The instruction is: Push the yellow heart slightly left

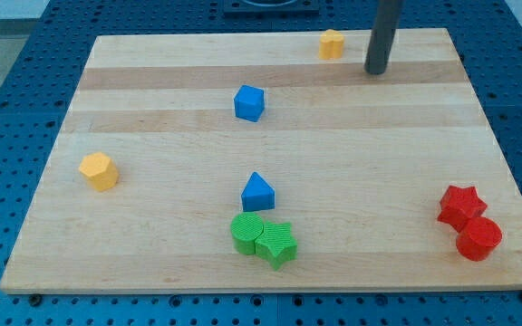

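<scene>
A small yellow block [332, 43], seemingly the heart, sits near the top edge of the wooden board [152, 109], right of centre. My tip [376, 71] rests on the board just right of it and slightly lower, with a small gap between them. A second yellow block [99, 170], faceted like a hexagon, lies at the view's left.
A blue cube [249, 102] lies left of centre. A blue triangle [257, 192] sits lower, above a green cylinder [246, 233] and a green star [277, 244] that touch. A red star [460, 206] and a red cylinder [478, 239] touch at the lower right.
</scene>
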Controlling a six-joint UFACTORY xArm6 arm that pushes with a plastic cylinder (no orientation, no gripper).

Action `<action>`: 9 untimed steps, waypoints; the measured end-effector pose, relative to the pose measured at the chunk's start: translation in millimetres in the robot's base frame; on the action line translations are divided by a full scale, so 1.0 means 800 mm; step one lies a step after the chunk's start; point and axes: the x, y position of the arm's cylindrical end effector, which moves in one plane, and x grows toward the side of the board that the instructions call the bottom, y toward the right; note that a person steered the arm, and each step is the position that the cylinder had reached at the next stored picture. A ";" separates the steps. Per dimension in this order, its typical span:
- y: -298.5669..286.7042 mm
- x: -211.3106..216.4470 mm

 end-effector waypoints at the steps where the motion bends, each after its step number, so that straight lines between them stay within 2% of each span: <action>1: 0.002 -0.033; 3: -0.014 -0.058; 5: -0.070 -0.054; 7: -0.093 -0.028; 9: -0.121 -0.042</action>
